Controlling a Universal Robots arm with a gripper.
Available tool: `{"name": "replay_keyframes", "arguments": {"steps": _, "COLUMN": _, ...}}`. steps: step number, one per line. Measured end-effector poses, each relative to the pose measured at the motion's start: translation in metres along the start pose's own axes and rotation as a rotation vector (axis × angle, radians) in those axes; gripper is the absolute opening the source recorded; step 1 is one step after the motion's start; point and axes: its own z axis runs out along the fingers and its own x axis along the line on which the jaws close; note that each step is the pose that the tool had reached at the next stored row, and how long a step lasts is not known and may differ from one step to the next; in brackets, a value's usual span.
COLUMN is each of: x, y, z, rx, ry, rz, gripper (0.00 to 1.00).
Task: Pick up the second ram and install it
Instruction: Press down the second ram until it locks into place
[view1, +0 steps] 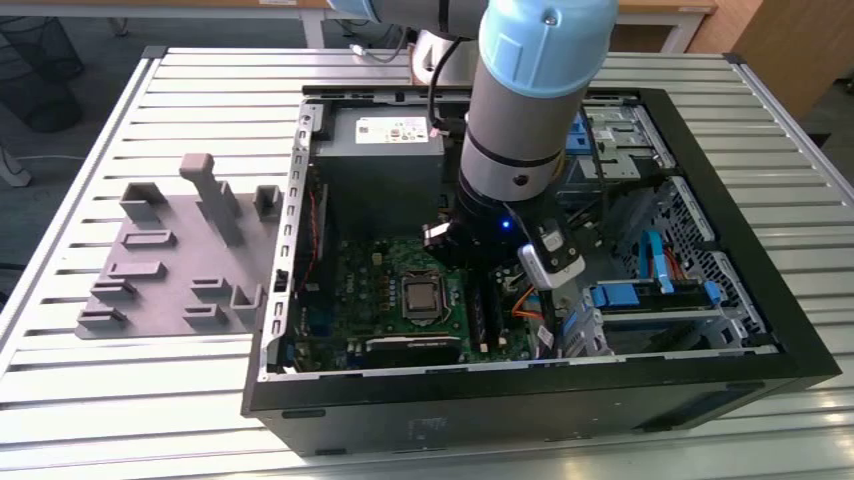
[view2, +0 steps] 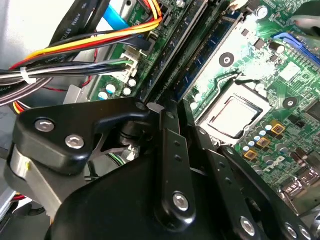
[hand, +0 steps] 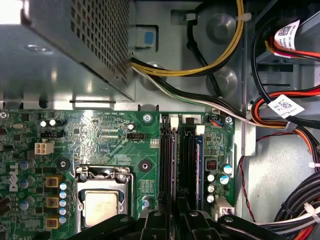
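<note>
The black two-fingered gripper (hand: 172, 212) sits low inside the open black computer case (view1: 747, 290), over the memory slots of the green motherboard (hand: 105, 135). Its fingers (view2: 172, 150) pinch the thin dark memory stick (hand: 173, 165), which stands on edge in a slot beside the silver processor socket (hand: 102, 200).
</note>
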Motion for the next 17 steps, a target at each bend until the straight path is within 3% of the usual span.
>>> {"name": "replay_keyframes", "arguments": {"steps": 2, "x": 0.0, "y": 0.0, "z": -0.0029, "rx": 0.0, "ry": 0.0, "rz": 0.0, "gripper": 0.21}}
{"name": "replay_keyframes", "arguments": {"steps": 9, "x": 0.0004, "y": 0.0004, "z": -0.0274, "rx": 0.0001, "ry": 0.0, "rz": 0.0, "gripper": 0.21}}
{"name": "replay_keyframes", "arguments": {"steps": 17, "x": 0.0004, "y": 0.0004, "z": -0.0282, "rx": 0.0001, "ry": 0.0, "rz": 0.0, "gripper": 0.11}}
